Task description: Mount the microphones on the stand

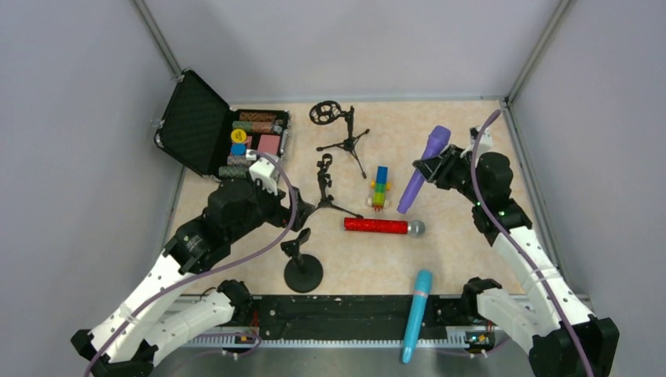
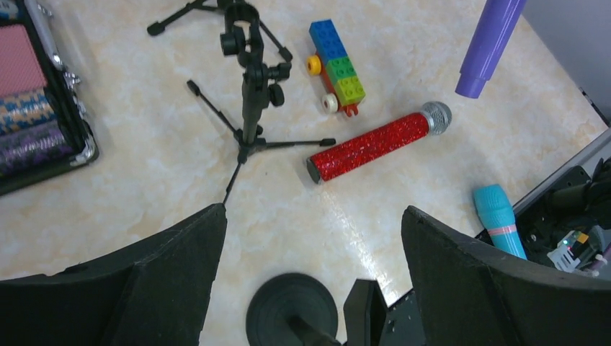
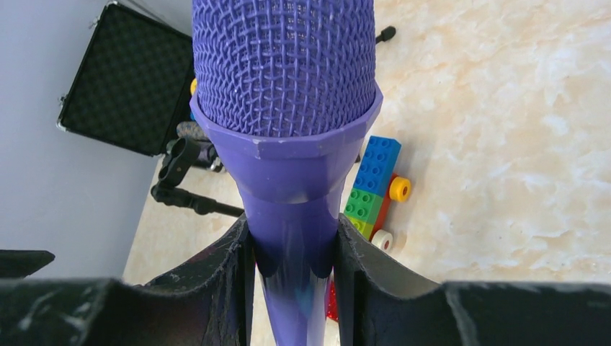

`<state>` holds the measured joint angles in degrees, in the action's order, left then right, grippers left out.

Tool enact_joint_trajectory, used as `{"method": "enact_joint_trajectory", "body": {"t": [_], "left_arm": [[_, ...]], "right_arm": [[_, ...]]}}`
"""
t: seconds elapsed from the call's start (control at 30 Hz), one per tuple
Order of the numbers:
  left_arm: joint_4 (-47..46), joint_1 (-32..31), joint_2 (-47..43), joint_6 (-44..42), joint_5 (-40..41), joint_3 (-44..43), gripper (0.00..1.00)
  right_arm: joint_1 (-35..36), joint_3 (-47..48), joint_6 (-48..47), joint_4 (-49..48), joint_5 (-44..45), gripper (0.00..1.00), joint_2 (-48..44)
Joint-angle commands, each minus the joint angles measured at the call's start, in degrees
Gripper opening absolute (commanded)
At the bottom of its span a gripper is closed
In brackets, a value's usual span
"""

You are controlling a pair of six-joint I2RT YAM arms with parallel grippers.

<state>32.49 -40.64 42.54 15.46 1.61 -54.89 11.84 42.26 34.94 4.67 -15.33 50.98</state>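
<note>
My right gripper (image 1: 430, 168) is shut on the purple microphone (image 1: 421, 171), holding it tilted above the table at the right; its fingers (image 3: 238, 274) clamp the handle just below the mesh head (image 3: 284, 72). The red glittery microphone (image 1: 382, 226) lies flat mid-table. Over the near rail lies the cyan microphone (image 1: 416, 314). A tripod stand (image 1: 326, 187) with an empty clip stands left of centre, and my left gripper (image 1: 303, 210) hovers open beside its legs. In the left wrist view the left gripper (image 2: 313, 213) holds nothing, with the tripod stand (image 2: 248, 86) ahead and a round-base stand (image 2: 292, 316) below.
A second tripod stand with a ring mount (image 1: 339, 129) stands at the back. The round-base stand (image 1: 302, 267) sits near the front rail. A multicoloured block toy (image 1: 380, 187) lies between the stand and the purple microphone. An open black case (image 1: 200, 122) occupies the back left corner.
</note>
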Motion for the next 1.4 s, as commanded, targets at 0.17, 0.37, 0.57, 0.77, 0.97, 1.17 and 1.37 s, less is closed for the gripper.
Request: {"method": "enact_joint_trajectory", "body": {"t": [0.17, 0.37, 0.57, 0.77, 0.97, 1.17, 1.37], "left_arm": [[15.47, 0.12, -0.26, 5.21, -1.16, -3.92, 0.89], [22.08, -0.22, 5.69, 3.39, -2.59, -9.95, 0.84], [23.48, -2.26, 9.64, 2.23, -2.19, -11.84, 0.83], [22.90, -6.45, 10.64, 1.29, -2.18, -12.07, 0.80], [25.42, -11.67, 14.13, 0.70, 2.03, -12.63, 0.78], [30.70, -12.35, 18.11, 0.46, 7.35, -15.74, 0.72], [33.92, -12.44, 20.89, -0.29, 8.31, -18.04, 0.60]], "right_arm": [[-0.23, -2.12, 0.87, -4.15, -3.07, 0.00, 0.29], [-0.23, -2.53, 0.66, -4.19, -3.38, 0.00, 0.84], [-0.24, -2.84, 0.14, -4.19, -3.22, 0.00, 1.08], [-0.24, -3.06, -0.21, -4.17, -3.04, 0.00, 1.54], [-0.23, -3.48, -0.28, -4.14, -3.30, 0.00, 2.11], [-0.23, -3.74, -0.44, -5.74, -3.30, 0.00, 2.11], [-0.24, -3.68, -0.68, -5.93, -3.30, 0.00, 2.44]]}}
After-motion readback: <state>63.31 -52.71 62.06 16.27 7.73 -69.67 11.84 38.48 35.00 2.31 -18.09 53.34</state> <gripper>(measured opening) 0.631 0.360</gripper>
